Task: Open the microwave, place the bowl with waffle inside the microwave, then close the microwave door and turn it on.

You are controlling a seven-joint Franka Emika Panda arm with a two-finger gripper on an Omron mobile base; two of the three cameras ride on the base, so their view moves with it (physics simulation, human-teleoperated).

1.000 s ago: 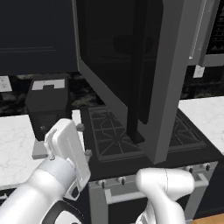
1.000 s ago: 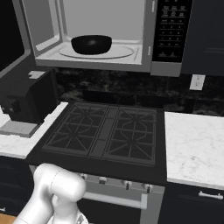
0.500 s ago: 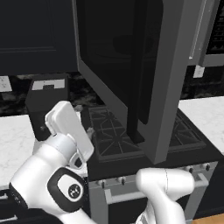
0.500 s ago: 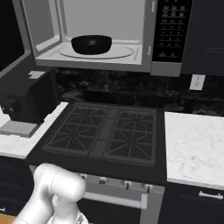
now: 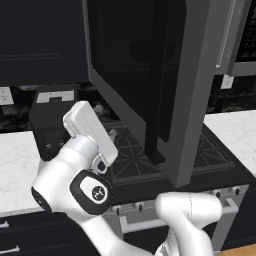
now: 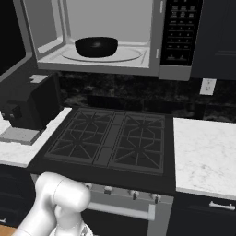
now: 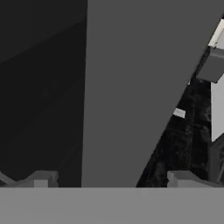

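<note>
The microwave (image 6: 138,64) hangs above the stove with its cavity open. The dark bowl (image 6: 96,46) sits inside on the turntable; its waffle cannot be made out from this angle. The microwave door (image 5: 195,100) stands swung wide out to the left, its dark glass facing the left base view. The arm's white hand (image 5: 90,130) is raised to the left of the door, near its lower part. In the hand view my gripper (image 7: 111,180) is open with nothing between the fingertips (image 7: 41,179), and the door's grey frame (image 7: 131,87) looms close ahead.
A black coffee machine (image 6: 32,106) stands on the counter left of the stove (image 6: 110,138). The microwave's control panel (image 6: 179,32) is at its right side. White marble counter (image 6: 203,152) runs to the right. Dark cabinets hang around the microwave.
The arm's hand has risen and moved right, closer to the open door. The bowl, the door and the base have stayed put.
</note>
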